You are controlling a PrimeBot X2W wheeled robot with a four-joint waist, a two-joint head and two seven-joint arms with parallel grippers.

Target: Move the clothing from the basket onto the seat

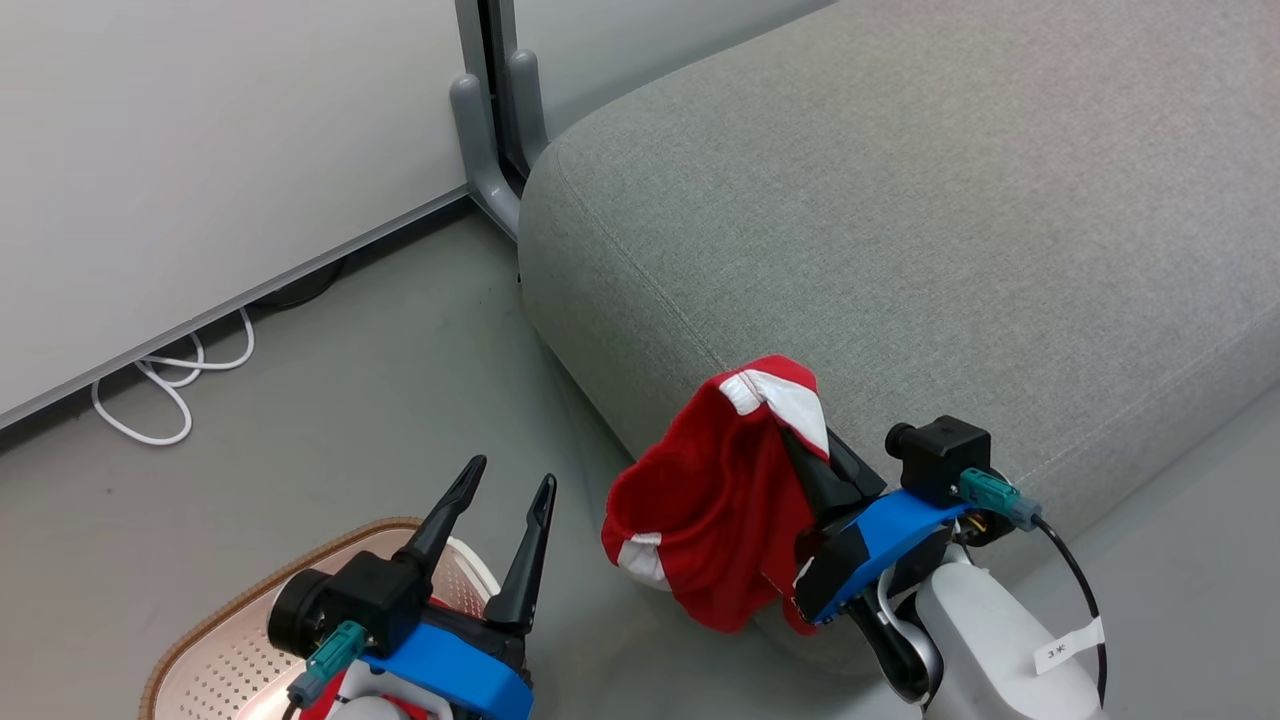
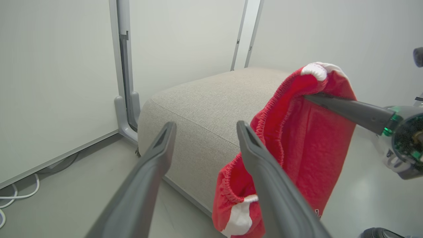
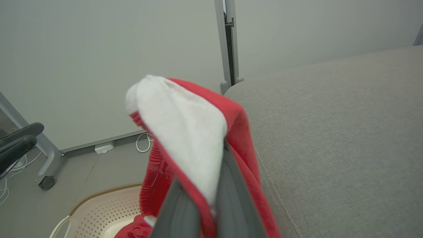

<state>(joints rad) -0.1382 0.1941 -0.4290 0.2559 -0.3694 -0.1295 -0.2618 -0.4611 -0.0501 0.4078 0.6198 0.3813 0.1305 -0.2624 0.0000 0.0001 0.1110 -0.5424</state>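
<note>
Because clothing (image 1: pixel 715 500) drapes it, the right end effector (image 1: pixel 808 452) is half hidden.

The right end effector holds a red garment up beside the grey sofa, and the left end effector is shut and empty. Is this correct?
No. The left end effector is open, not shut, as the left wrist view shows. The right end effector does hold the red garment beside the grey sofa.
</note>
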